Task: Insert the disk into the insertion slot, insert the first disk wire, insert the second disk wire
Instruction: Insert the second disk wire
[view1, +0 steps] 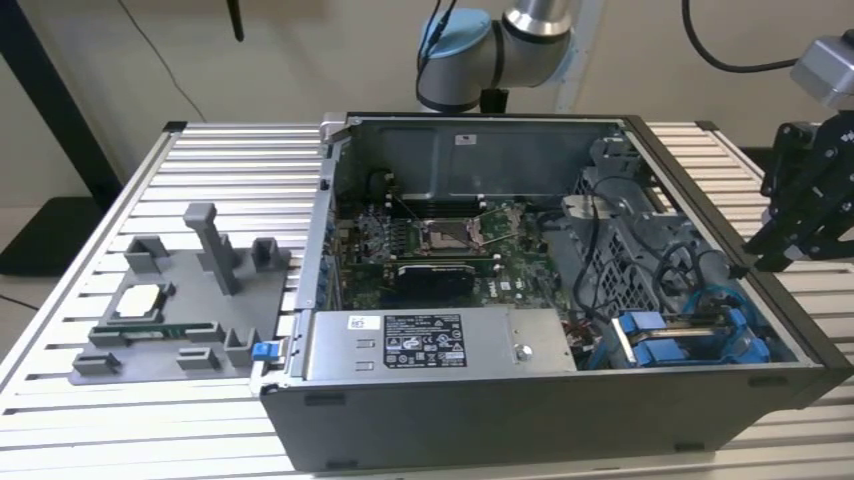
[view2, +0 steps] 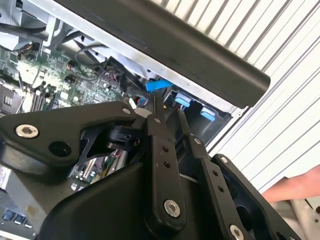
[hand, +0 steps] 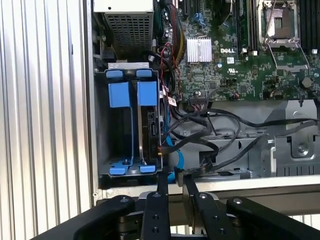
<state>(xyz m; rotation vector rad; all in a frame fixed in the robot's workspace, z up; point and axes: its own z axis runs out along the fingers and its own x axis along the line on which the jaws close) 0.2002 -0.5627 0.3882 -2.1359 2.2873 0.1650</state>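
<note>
The insertion slot (hand: 103, 125) is a grey cage with blue tabs in the near corner of the open computer case (view1: 534, 420), at the exterior view's right (view1: 687, 340). The disk (hand: 150, 127) stands on edge inside the cage under one blue tab. A blue wire (hand: 173, 156) and black wires (hand: 220, 125) lie loose beside the cage. My black gripper (hand: 175, 180) hovers over the case wall just outside the cage, seen at the exterior view's right (view1: 774, 258) and in the second wrist view (view2: 167, 107). Its fingers stand a narrow gap apart with nothing between them.
A grey power supply (view1: 427, 345) fills the case's front and the green motherboard (view1: 441, 240) lies behind it. A grey fixture with parts (view1: 174, 310) sits on the ribbed table at the exterior view's left. A person's hand (view2: 300, 186) shows beside the table.
</note>
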